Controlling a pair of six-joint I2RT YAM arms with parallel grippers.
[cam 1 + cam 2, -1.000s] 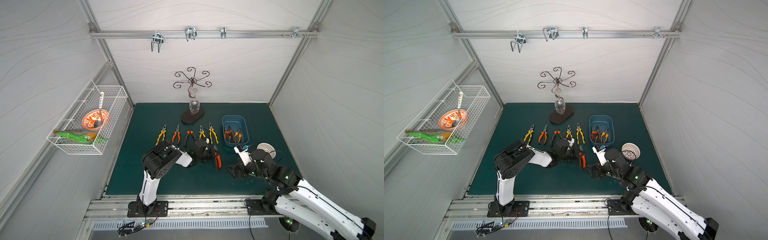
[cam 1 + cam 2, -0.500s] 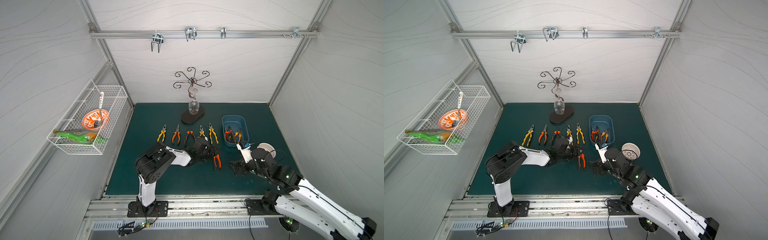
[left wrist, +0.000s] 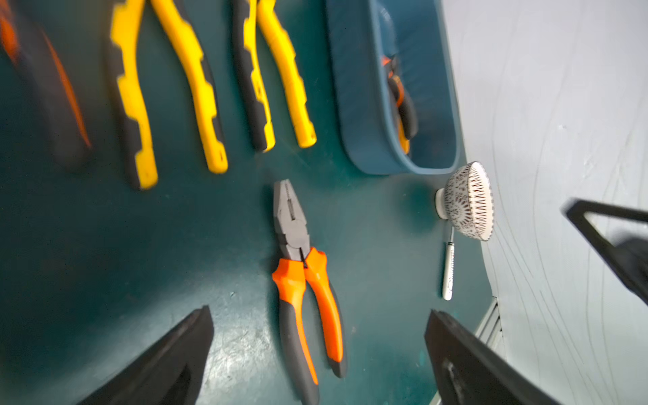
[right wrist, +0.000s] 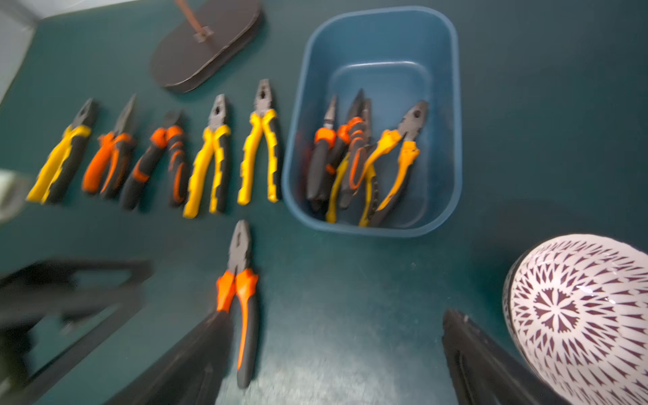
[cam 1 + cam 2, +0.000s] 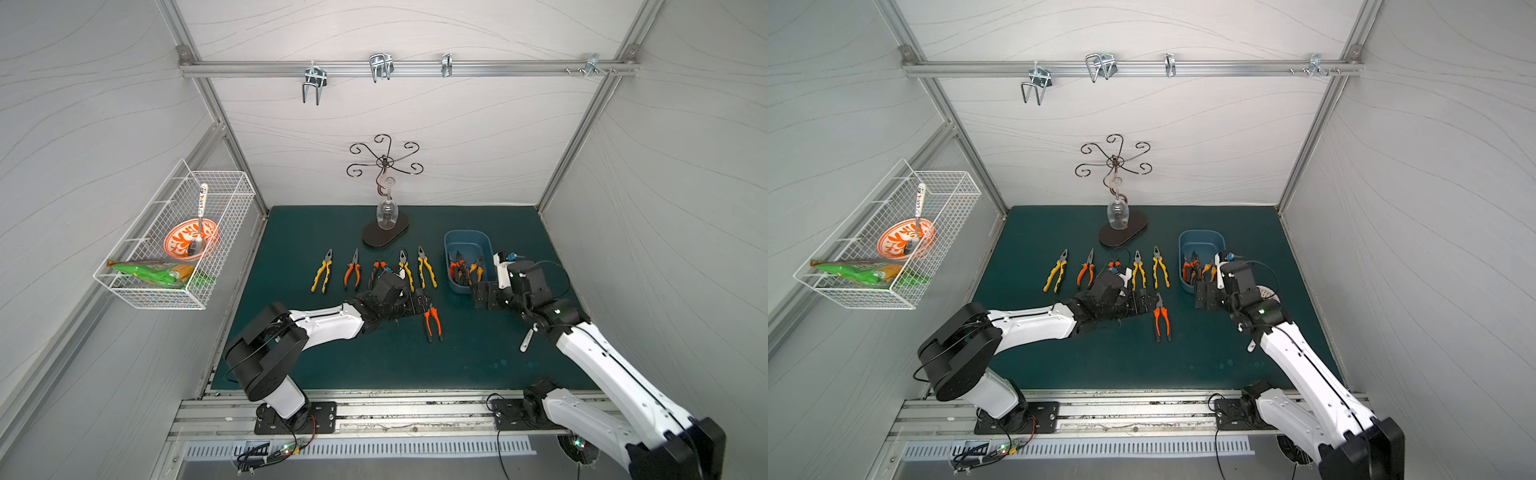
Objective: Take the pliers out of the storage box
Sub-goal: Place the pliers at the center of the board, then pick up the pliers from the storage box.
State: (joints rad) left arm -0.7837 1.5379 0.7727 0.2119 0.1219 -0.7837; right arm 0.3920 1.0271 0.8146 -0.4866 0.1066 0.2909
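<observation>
- A white-walled booth with a dark green mat [image 5: 374, 365] as its floor.
- The blue storage box [image 4: 385, 52] sits on the mat toward the right side, with several pliers [image 4: 354, 154] piled inside.
- A row of five pliers [image 4: 164, 135] lies on the mat just left of the box.
- One orange-handled pliers [image 3: 296, 238] lies alone, nearer the robot than the row.
- The left gripper [image 5: 420, 301] has its jaws spread wide beside those lone pliers and grips nothing.
- The right gripper [image 5: 484, 296] hovers at the box's near corner, jaws spread and empty.
- A patterned bowl [image 4: 578, 315] sits to the right of the box.
</observation>
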